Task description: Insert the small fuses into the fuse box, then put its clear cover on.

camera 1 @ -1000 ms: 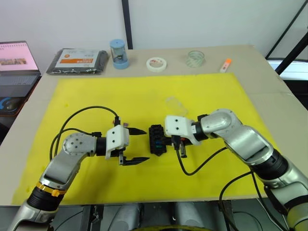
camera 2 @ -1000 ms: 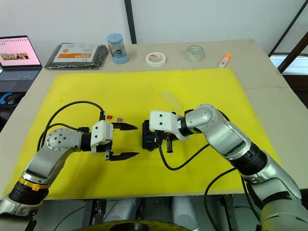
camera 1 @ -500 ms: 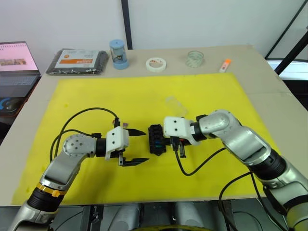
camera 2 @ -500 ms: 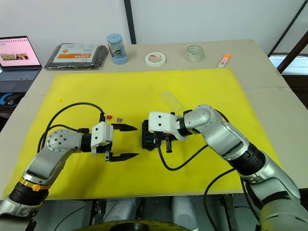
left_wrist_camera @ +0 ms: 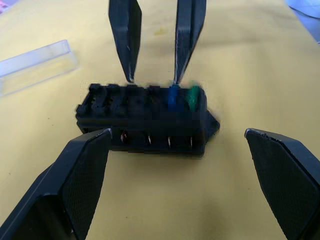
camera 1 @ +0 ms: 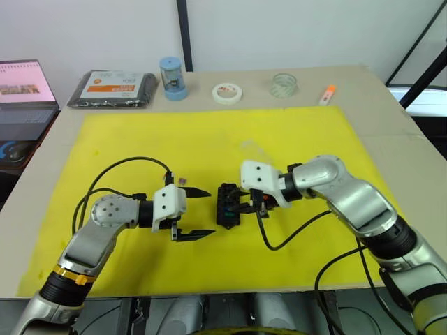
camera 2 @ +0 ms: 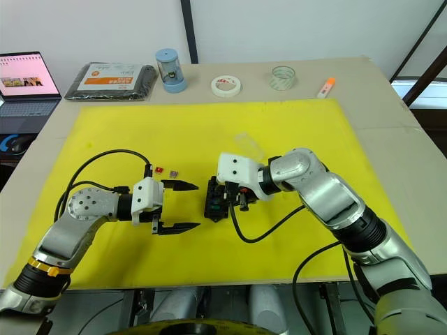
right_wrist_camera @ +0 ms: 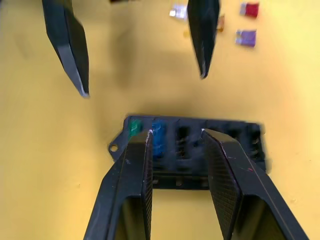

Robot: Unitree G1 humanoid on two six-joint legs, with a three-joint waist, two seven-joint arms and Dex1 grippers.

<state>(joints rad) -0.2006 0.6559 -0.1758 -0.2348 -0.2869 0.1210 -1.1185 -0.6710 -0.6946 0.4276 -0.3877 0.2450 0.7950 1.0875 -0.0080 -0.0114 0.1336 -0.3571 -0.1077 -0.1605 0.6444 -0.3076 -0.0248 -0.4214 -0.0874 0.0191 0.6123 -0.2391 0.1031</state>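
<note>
While the head views place the fuse box (camera 2: pixel 216 199) mid-mat between both arms, the right gripper (camera 2: pixel 241 197) has shifted slightly since a second ago and now hangs over the box, fingers parted, empty. Left gripper (camera 2: pixel 183 206): spread wide, unmoved.
Left wrist view: blue fuse (left_wrist_camera: pixel 173 96) and green fuse (left_wrist_camera: pixel 192 97) seated; clear cover (left_wrist_camera: pixel 36 66) lying apart.
Right wrist view: loose fuses (right_wrist_camera: pixel 245 36) beyond the box; insertion likely incomplete.
Surface: yellow mat (camera 1: pixel 209 139) on a tan table; tape rolls (camera 1: pixel 227 92), laptop (camera 1: pixel 24 87) behind.
</note>
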